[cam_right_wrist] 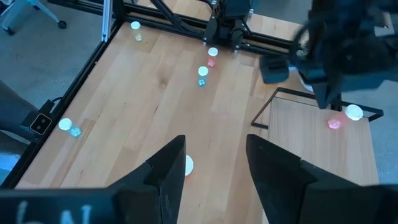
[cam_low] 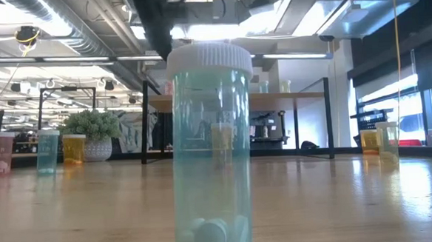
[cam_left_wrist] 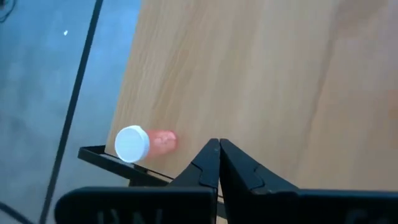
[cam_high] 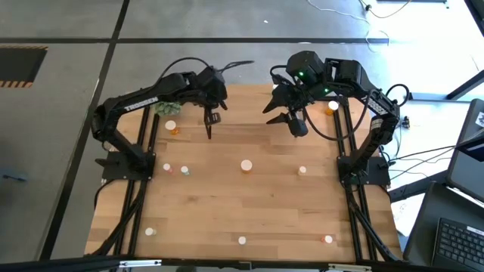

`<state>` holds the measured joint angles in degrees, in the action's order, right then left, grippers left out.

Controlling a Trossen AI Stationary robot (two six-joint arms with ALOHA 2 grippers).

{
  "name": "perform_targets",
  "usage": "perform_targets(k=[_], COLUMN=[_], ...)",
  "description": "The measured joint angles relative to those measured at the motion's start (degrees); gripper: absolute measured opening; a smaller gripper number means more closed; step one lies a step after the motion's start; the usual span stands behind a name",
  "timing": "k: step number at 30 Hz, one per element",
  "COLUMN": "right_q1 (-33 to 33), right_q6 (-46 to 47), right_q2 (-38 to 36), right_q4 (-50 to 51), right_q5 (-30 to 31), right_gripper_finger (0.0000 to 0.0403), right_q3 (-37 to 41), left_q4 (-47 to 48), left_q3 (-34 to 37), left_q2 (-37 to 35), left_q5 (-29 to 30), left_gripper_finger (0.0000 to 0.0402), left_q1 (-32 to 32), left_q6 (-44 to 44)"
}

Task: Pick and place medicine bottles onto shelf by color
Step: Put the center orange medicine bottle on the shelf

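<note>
A pink-red medicine bottle [cam_left_wrist: 163, 140] with a white cap [cam_left_wrist: 132, 144] sits on the shelf [cam_left_wrist: 261, 74] close to a corner of its board; the right wrist view also shows this bottle [cam_right_wrist: 336, 122] and the shelf [cam_right_wrist: 311, 134]. My left gripper [cam_left_wrist: 219, 154] hangs shut above the shelf with nothing in it, the bottle just off to one side. My right gripper [cam_right_wrist: 214, 168] hovers open high over the table at the far right and holds nothing. More bottles stand scattered on the tabletop, among them a bigger orange one [cam_high: 246, 165].
A blue-green bottle [cam_low: 212, 151] with pills stands right before the low camera. Pink, teal and orange bottles [cam_low: 47, 150] and a potted plant [cam_low: 94, 131] are at the table's far left. Several small bottles [cam_high: 242, 240] stand near the front edge.
</note>
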<state>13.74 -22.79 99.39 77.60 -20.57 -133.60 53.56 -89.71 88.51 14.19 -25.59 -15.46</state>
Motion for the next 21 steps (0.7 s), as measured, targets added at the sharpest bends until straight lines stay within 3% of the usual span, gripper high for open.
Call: perform_targets(k=[15,21], right_q1=[0.0,-0.2], right_q6=[0.1,6.6], right_q2=[0.0,0.0], right_q4=[-2.0,-2.0], right_q5=[0.0,-0.1], right_gripper_finger=[0.0172,0.0172], right_q3=[0.0,0.0], left_q4=[4.7,9.2], left_q3=[0.0,0.0], left_q2=[-10.3,-12.8], left_q5=[3.0,4.8], left_gripper_finger=[0.0,0.0], left_q1=[10.8,16.1], left_q6=[16.8,24.0])
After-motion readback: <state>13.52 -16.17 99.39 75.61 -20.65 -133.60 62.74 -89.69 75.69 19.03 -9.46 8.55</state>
